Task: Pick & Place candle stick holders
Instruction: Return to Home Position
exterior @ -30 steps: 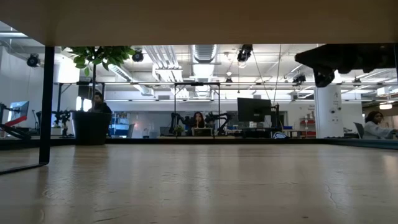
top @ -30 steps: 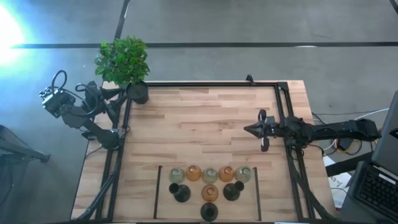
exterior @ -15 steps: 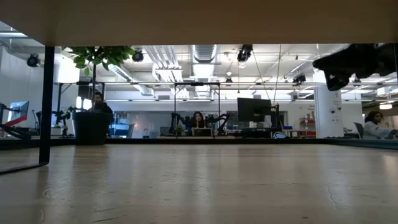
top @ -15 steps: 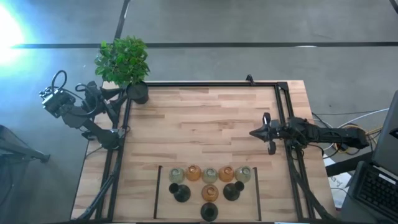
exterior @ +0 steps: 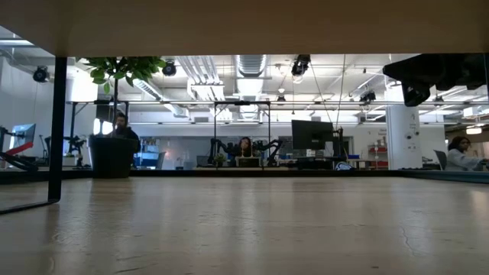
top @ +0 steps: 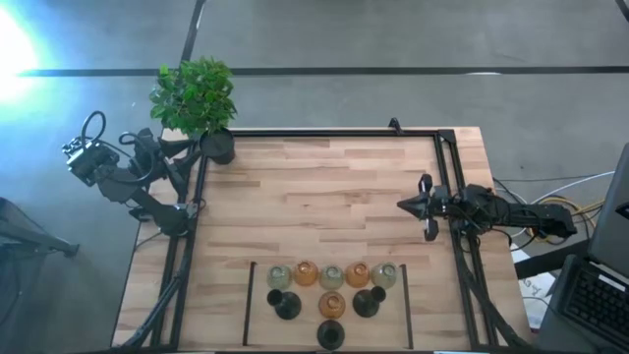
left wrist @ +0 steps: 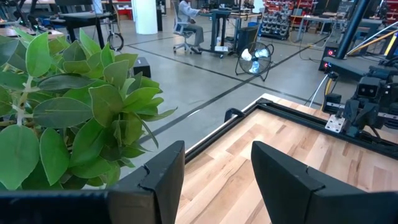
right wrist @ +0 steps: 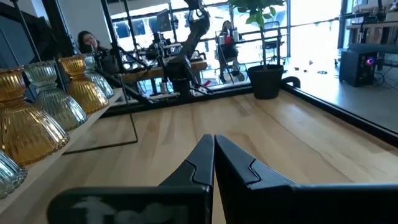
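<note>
Gleaming ribbed amber and pale-green glass candle stick holders (top: 331,277) beside dark ones; right tool (right wrist: 213,140) clenched, left tool (left wrist: 216,163) released.

9 candle stick holders (top: 331,276) on shelf (top: 249,300), plant (top: 194,93) (far-left corner)

Glossy ribbed glass candle stick holders (right wrist: 25,127) contrast with the matt wooden table (top: 324,187).

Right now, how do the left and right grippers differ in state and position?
The left gripper has its fingers open with a gap; the right gripper has its fingers pressed shut. The left gripper sits off the left edge of the table beside the plant; the right gripper hangs over the table near its right edge. Both hold nothing, away from the candle stick holders.
</note>
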Robot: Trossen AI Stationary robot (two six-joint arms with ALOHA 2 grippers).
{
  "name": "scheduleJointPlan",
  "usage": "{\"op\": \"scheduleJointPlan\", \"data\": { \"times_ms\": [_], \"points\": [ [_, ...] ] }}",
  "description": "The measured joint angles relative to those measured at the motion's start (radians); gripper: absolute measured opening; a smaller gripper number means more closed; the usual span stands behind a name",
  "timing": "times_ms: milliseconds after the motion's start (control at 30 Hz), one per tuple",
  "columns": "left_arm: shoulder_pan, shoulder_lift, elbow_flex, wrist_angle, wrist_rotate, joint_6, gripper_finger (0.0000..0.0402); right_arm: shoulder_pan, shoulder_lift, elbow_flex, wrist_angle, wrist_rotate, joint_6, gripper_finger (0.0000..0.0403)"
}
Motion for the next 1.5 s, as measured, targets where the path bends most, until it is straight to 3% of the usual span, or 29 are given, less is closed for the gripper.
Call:
{"op": "scheduleJointPlan", "data": {
  "times_ms": [567, 667, 733, 800, 867, 967, 1033, 1167, 1333, 1500],
  "points": [
    [0.000, 0.000, -0.002, 0.021, -0.001, -0.015, 0.0191, 0.000, 0.000, 0.000, -0.001, 0.001, 0.001, 0.0009],
    [0.007, 0.006, -0.041, 0.230, -0.031, 0.021, 0.0191, 0.000, 0.000, 0.000, -0.001, 0.001, 0.002, 0.0009],
    [0.023, 0.018, -0.106, 0.448, -0.009, 0.203, 0.0191, 0.000, 0.000, 0.000, -0.001, 0.001, 0.000, 0.0009],
    [0.048, 0.011, -0.196, 0.699, 0.102, 0.463, 0.0191, 0.000, 0.000, 0.000, -0.001, 0.001, 0.001, 0.0009],
    [0.093, -0.010, -0.299, 0.965, 0.290, 0.691, 0.0191, 0.000, 0.000, 0.000, -0.001, 0.001, 0.001, 0.0009],
    [0.187, -0.066, -0.479, 1.283, 0.645, 0.844, 0.0191, 0.000, 0.000, 0.000, -0.001, 0.001, 0.001, 0.0009],
    [0.256, -0.107, -0.600, 1.420, 0.805, 0.846, 0.0191, 0.000, 0.001, 0.000, -0.001, 0.001, 0.002, 0.0009],
    [0.398, -0.198, -0.800, 1.578, 0.941, 0.729, 0.0191, 0.000, 0.001, 0.000, -0.002, 0.001, 0.001, 0.0009],
    [0.527, -0.307, -0.961, 1.603, 1.173, 0.659, 0.0190, 0.000, 0.003, 0.000, -0.002, 0.001, 0.000, 0.0009],
    [0.571, -0.388, -1.040, 1.578, 1.336, 0.685, 0.0191, 0.000, 0.006, 0.000, -0.001, 0.001, 0.001, 0.0009]
  ]
}}
